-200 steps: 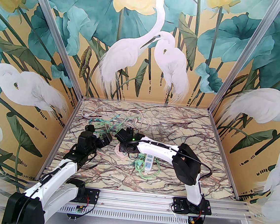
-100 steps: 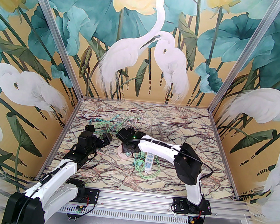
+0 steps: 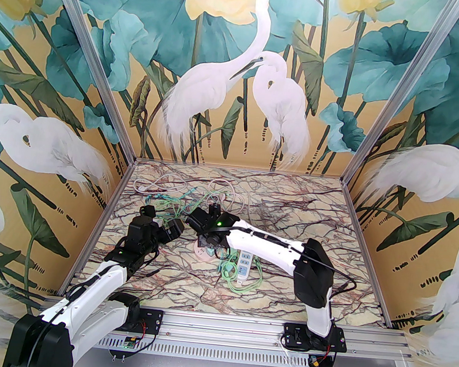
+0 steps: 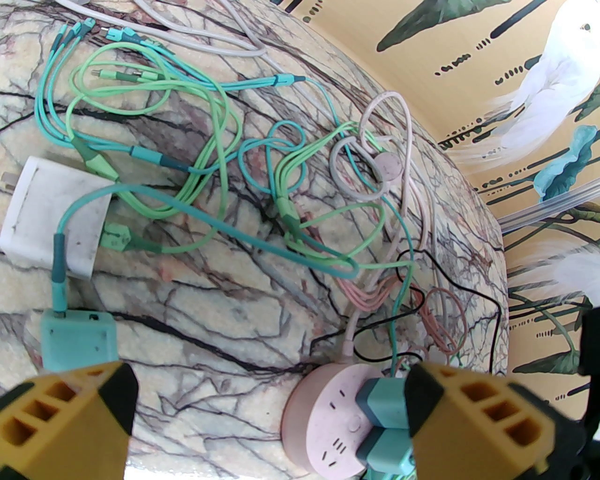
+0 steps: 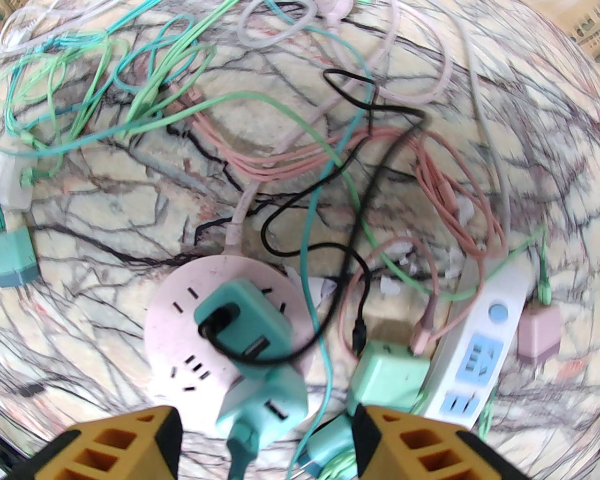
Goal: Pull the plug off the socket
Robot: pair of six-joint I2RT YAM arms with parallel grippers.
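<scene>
Hovering over the pink round socket point(image 5: 173, 328), the right gripper point(image 5: 267, 419) has its yellow fingers point(image 5: 140, 436) spread apart and clamps nothing. The socket lies flat on the marble table point(image 3: 310, 227), a little left of centre in the near half.

A teal plug point(image 5: 243, 314) stands on the socket's face, with a black cable point(image 5: 361, 197) running into its port. A second teal plug point(image 5: 267, 398) sits at the socket's near edge, tilted, between the right gripper's fingers with a gap on each side. That part of the right wrist view is blurred, so whether this plug is seated cannot be told.

The left gripper point(image 4: 274, 391) hangs just left of the socket, its fingers spread wide and empty. In the left wrist view its right finger overlaps both plugs; contact cannot be told.

A white power strip point(image 5: 487, 342) lies just right of the socket, with a mint adapter point(image 5: 389, 379) against its left side and a pink adapter point(image 5: 539, 335) beyond its right side. A white adapter point(image 4: 51, 220) and a loose teal adapter point(image 4: 77, 340) lie to the left. Green, teal, pink and white cables point(image 4: 206, 154) tangle across the far side of the table.
</scene>
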